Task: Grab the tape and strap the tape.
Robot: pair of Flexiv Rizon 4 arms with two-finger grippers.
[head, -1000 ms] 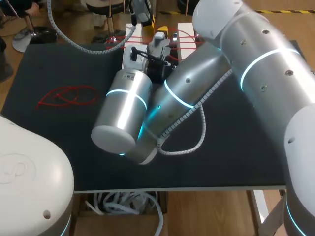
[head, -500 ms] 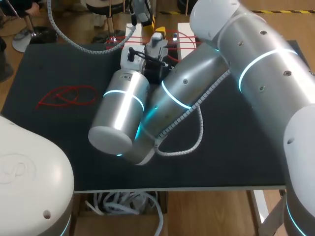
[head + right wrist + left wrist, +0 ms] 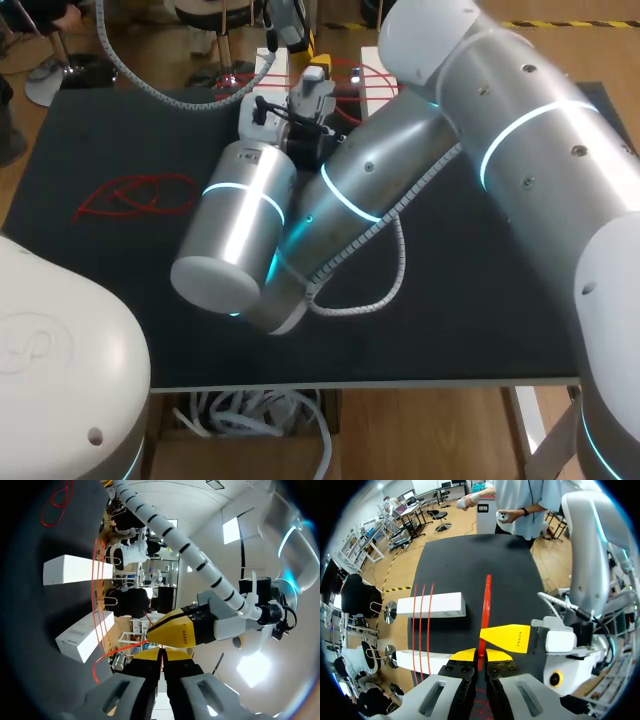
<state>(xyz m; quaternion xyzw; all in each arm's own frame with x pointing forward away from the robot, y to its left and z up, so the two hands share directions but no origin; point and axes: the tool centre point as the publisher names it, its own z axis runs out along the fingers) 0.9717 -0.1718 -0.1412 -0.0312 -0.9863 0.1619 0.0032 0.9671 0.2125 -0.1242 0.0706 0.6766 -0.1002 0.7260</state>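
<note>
The left end effector point(image 3: 481, 655) and right end effector point(image 3: 161, 656) each pinch tight on the red tape point(image 3: 486, 600) beside the white boxes point(image 3: 432, 605). The right arm point(image 3: 380, 190) has edged leftward, probably drawing the tape over for strapping.

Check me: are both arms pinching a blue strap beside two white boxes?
Not blue: the strap is red. The left wrist view shows it pinched by the left gripper, beside the two white boxes; the right gripper pinches it too.
</note>
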